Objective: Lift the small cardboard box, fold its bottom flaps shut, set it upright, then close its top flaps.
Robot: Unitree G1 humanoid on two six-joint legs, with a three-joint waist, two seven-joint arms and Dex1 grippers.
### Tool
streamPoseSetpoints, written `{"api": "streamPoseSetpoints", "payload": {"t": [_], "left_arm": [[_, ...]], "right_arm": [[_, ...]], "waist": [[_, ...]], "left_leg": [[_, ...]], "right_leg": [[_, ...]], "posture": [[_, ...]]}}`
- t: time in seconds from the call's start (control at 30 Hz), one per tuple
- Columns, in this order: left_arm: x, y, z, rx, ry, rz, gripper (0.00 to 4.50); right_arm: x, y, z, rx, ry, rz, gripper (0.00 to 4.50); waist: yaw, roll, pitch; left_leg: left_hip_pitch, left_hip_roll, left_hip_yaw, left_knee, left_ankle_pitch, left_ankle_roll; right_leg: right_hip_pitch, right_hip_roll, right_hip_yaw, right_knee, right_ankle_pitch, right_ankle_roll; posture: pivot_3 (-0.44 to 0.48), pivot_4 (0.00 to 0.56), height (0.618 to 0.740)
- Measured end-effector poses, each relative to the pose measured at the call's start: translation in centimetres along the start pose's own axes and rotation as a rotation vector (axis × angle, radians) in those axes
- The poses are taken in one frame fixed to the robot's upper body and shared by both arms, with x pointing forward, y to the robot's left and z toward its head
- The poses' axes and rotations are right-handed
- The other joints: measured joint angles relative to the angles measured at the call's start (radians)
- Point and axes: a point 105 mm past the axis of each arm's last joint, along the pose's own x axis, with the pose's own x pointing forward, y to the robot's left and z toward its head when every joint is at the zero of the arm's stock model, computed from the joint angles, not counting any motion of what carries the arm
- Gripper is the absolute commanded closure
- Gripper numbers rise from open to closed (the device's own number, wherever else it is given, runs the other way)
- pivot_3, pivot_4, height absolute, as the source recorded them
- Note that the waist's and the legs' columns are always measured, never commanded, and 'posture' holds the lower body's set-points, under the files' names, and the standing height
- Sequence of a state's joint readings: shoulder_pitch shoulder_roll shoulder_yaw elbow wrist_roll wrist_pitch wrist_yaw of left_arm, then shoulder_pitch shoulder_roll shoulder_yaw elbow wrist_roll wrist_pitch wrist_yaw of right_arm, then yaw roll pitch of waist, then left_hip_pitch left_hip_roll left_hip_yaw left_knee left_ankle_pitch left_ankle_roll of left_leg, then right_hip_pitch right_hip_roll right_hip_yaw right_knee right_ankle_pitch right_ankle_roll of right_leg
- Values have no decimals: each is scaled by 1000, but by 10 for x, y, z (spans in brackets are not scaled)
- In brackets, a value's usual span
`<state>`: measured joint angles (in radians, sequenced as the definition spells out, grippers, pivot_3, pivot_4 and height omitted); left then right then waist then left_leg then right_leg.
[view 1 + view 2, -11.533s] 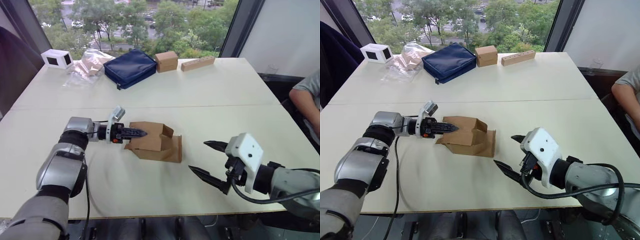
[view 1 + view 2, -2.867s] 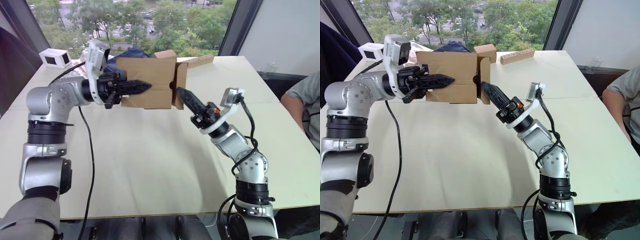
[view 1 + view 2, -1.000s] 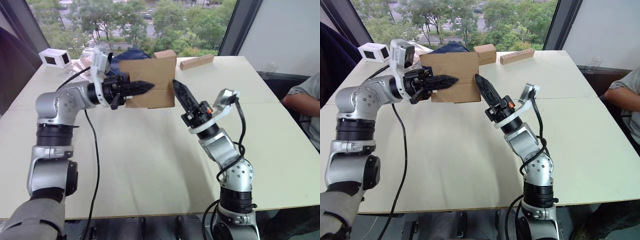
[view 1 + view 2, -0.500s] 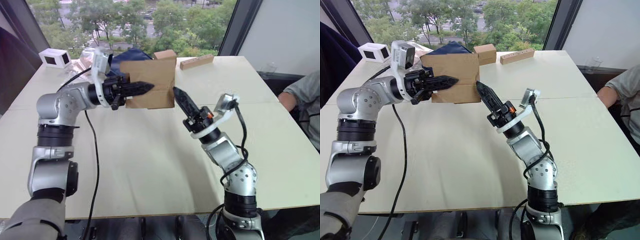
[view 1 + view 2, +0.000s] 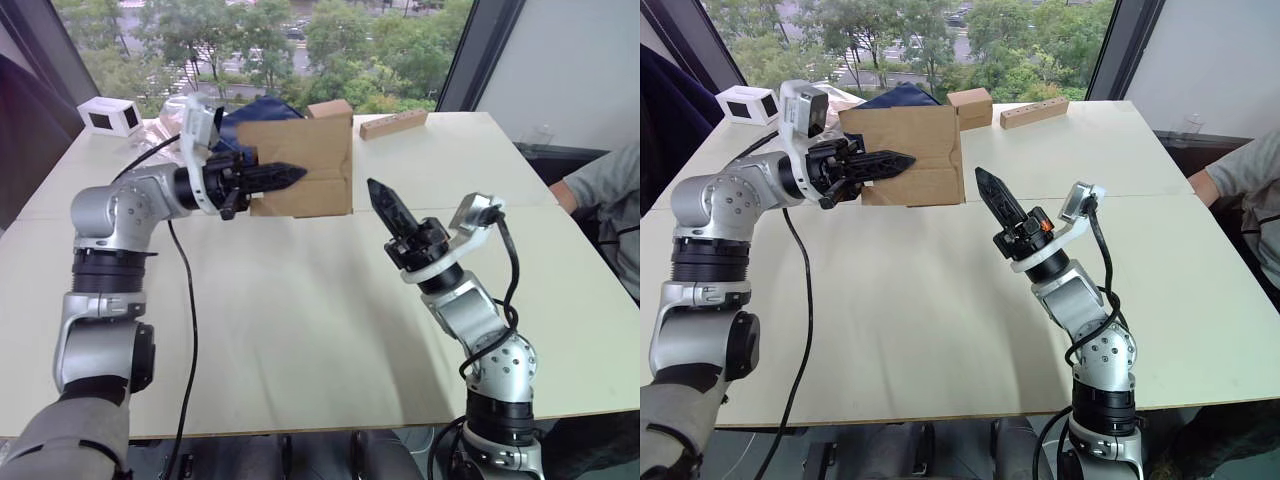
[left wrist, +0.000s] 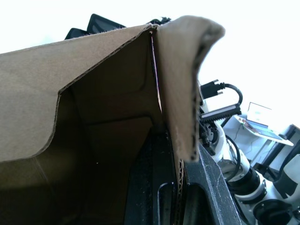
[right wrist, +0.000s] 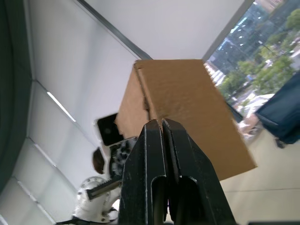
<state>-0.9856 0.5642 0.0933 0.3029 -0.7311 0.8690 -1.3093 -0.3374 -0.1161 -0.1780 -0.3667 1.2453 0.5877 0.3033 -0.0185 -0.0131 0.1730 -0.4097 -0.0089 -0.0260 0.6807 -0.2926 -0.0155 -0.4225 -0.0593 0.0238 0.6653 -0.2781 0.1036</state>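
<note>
Nearest us, at centre right of the head views, our right gripper (image 5: 987, 190) points up and toward the box with its two black fingers pressed together, holding nothing. It stands apart from the cardboard, with a clear gap to the box's right-hand edge.

Further back, in the upper left of the frame, our left gripper (image 5: 285, 176) holds the small cardboard box (image 5: 305, 160) up off the table (image 5: 300, 320). One finger lies across the outer face of the near wall, and the wrist view shows black finger running down inside the box against that same wall — so we judge it pinched on the wall. The box's open end faces that wrist camera, where a flap (image 6: 185, 70) curls over the opening. From the head views the right-hand end looks flat, its flaps apparently folded in, though we cannot tell how snugly they sit.

Beyond the box, along the far edge, lie a blue pouch (image 5: 902, 98), a smaller carton (image 5: 971, 107), a wooden block (image 5: 1034, 112) and a white device (image 5: 750, 102).

To do the folding well, we would keep the left pinch steady and the box level, then bring the closed right fingers in flat against that end, pressing near the middle so no flap springs back. Pushing too hard risks twisting the box out of a single-wall pinch.
</note>
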Motion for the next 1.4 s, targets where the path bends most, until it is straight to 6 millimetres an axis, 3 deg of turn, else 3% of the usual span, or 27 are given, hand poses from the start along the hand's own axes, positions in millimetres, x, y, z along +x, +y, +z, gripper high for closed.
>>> {"api": "streamPoseSetpoints", "payload": {"t": [0.13, 0.3, 0.7, 0.83, 1.03, 1.2, 1.27, 1.4], "left_arm": [[0, -1, 0, 2, 2, -8, 4500], [1, -3, -2, -2, 14, -31, 4500], [2, 1, -12, -16, 79, -16, 4500], [4, 3, -18, 20, 166, 1, 4500], [-5, 9, -12, 276, 587, 72, 4500], [7, 14, -30, 349, 842, 3, 4500], [8, 19, -38, 398, 994, 4, 4500], [12, 20, -54, 505, 1194, -67, 4500]], "right_arm": [[10, -1, 2, -67, 33, 2, 4434], [24, 8, -14, -66, 106, 76, 4434], [22, 2, -27, -107, 153, 55, 4434], [8, -7, -22, -168, 175, -18, 4434], [-57, -19, 12, -481, 438, -190, 4434], [-73, -5, 5, -633, 644, -154, 4434], [-89, -3, -5, -716, 811, -153, 4434], [-101, 10, -24, -798, 954, -99, 4434]], "waist": [[-1, 0, 0], [-2, 0, 0], [0, 0, 0], [5, 0, 0], [7, 0, 0], [2, 1, 1], [5, 1, 1], [4, 1, 1]], "left_leg": [[0, 0, 0, 0, 0, 0], [0, 0, 0, 0, 0, 0], [0, 0, 0, 0, 0, 0], [0, 0, 0, 0, 0, 0], [-1, -5, 0, 0, 0, 1], [0, -2, 0, 0, -1, 2], [0, -2, 0, 0, -2, 4], [0, 1, 0, 1, -2, 4]], "right_leg": [[0, 1, 0, 0, 0, 0], [0, 1, 0, 0, 0, 0], [0, 1, 0, 0, 0, 0], [0, 0, 0, 0, 0, 0], [1, -2, 0, -1, 0, 0], [2, 3, 0, -2, -1, 0], [2, 3, 0, -2, -1, 0], [2, 3, 1, -3, -1, 0]], "posture": [[0, 150, 740], [0, 150, 740], [0, 150, 740], [0, 150, 740], [0, 150, 740], [0, 150, 740], [0, 150, 740], [0, 150, 740]]}}
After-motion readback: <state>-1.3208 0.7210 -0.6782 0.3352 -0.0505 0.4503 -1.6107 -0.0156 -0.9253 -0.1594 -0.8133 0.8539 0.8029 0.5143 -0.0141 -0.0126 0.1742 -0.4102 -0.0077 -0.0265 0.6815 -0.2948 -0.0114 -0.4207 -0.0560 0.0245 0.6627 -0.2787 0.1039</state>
